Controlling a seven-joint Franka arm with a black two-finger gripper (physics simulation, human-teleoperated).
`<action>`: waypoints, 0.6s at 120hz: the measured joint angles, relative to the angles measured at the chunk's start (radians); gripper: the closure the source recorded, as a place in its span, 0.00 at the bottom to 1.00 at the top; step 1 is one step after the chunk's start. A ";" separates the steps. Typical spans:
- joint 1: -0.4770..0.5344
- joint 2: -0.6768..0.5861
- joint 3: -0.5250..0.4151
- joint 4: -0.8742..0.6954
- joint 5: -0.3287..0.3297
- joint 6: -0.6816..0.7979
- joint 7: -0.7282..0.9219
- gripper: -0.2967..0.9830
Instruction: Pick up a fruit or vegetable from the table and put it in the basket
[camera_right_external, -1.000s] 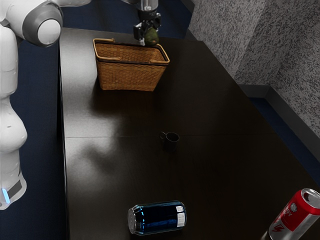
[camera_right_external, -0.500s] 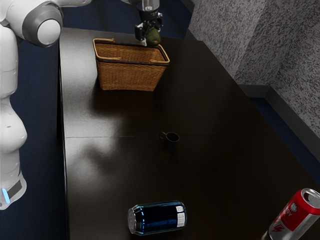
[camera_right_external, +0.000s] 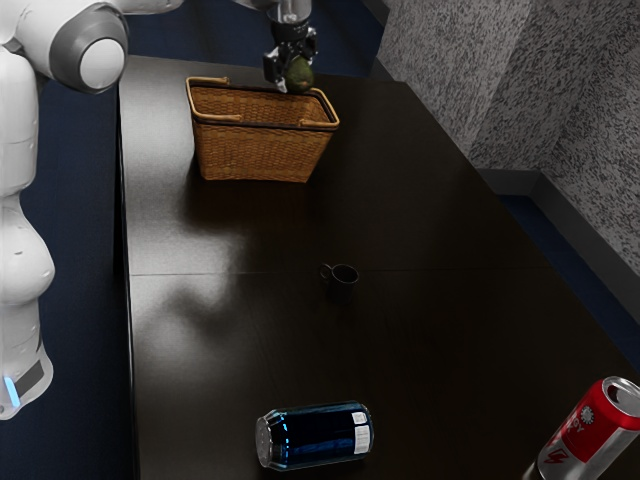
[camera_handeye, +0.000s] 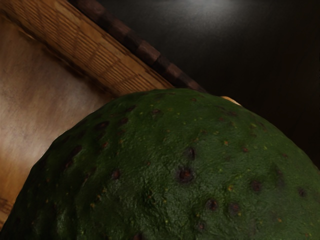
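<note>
High in the exterior view, my gripper (camera_right_external: 289, 76) is shut on a green avocado (camera_right_external: 299, 76), held at the rim of the wicker basket (camera_right_external: 258, 150), by its far right end. Seen from my hand, the dark-spotted avocado (camera_handeye: 185, 170) is large and close, overlapping the basket wall (camera_handeye: 95, 45), with part of the basket's inside beside it. Whether the avocado is wholly above the basket's opening I cannot tell.
A small dark mug (camera_right_external: 341, 279) stands mid-table. Nearer the camera a blue can (camera_right_external: 315, 435) lies on its side, and a red and silver can (camera_right_external: 590, 430) is at the lower right. The basket's handles (camera_right_external: 212, 119) rest along its rim.
Over the last half second my gripper and the avocado have shifted slightly to the exterior view's left, after a small move to its right. The basket has stayed put.
</note>
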 joint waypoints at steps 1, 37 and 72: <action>-0.001 0.000 0.000 0.000 0.000 0.000 0.000 0.51; -0.003 0.001 0.000 -0.003 -0.009 0.000 0.000 0.33; -0.011 0.001 -0.007 -0.010 -0.059 -0.001 -0.011 0.30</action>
